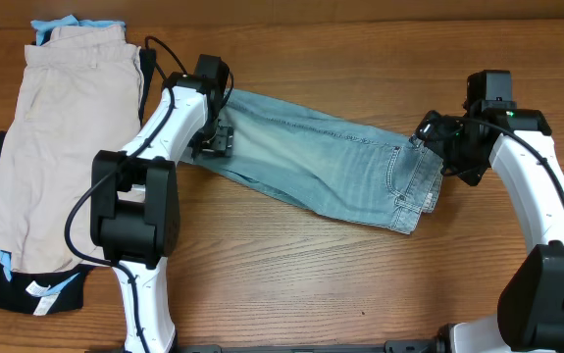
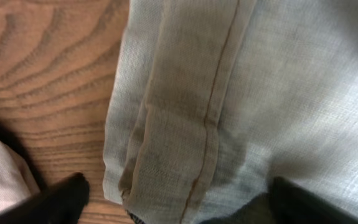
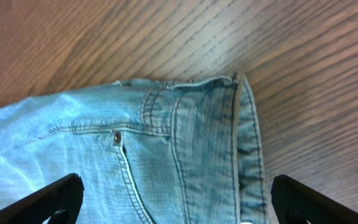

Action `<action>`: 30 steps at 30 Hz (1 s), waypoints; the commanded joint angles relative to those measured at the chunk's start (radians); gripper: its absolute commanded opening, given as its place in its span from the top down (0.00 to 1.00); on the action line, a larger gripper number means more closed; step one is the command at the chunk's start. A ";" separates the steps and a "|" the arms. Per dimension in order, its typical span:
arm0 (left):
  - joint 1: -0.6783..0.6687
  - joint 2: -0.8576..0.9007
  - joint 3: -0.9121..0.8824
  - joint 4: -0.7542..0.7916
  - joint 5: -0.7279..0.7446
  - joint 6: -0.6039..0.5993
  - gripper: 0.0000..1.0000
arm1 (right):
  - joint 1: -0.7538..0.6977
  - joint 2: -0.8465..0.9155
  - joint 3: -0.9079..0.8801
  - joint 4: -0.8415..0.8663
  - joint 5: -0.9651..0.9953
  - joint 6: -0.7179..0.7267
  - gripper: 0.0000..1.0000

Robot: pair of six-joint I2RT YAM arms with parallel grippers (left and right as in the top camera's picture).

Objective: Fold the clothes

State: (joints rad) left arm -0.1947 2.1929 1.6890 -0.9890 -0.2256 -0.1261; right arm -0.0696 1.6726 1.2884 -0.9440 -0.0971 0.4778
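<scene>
We noted left gripper (image 2: 179, 182) fingers (image 2: 60, 199) spread wide, nothing clamped. Hemmed edge of denim shorts (image 1: 331, 162) lay directly beneath it, stitched seam running between the 2 fingers.

We noted right gripper (image 3: 177, 180) likewise spread apart, empty. Waistband (image 3: 247, 143) corner sat just below and ahead of it.

Shorts lay flat on table (image 1: 311, 284), stretched from under left gripper across to right gripper.

Beige shorts (image 1: 61, 127) were piled over black garment (image 1: 26, 289), outboard of left gripper, near the denim.
</scene>
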 commanded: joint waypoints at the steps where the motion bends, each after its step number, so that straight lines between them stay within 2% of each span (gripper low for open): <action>1: 0.000 -0.003 0.047 -0.002 0.008 -0.005 0.00 | 0.005 -0.023 0.020 -0.033 -0.001 -0.041 0.00; 5: 0.000 -0.003 0.138 -0.032 0.050 -0.002 0.00 | 0.005 -0.023 -0.003 -0.072 -0.002 -0.055 0.00; 12: 0.000 -0.002 0.194 -0.007 0.183 0.041 0.00 | 0.004 0.024 -0.100 -0.008 -0.002 -0.069 0.00; 19: 0.000 -0.002 0.193 -0.009 0.193 0.042 0.00 | 0.004 0.130 -0.113 0.016 -0.041 -0.090 0.00; 27: 0.000 -0.002 0.193 -0.027 0.193 0.042 0.00 | 0.004 0.177 -0.222 0.134 -0.219 -0.078 0.01; 30: 0.000 -0.002 0.193 -0.030 0.193 0.042 0.00 | 0.004 0.179 -0.288 0.231 -0.322 -0.078 0.13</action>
State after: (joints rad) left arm -0.1947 2.1941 1.8675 -1.0153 -0.0475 -0.1005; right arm -0.0742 1.8214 1.0828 -0.7803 -0.2466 0.3981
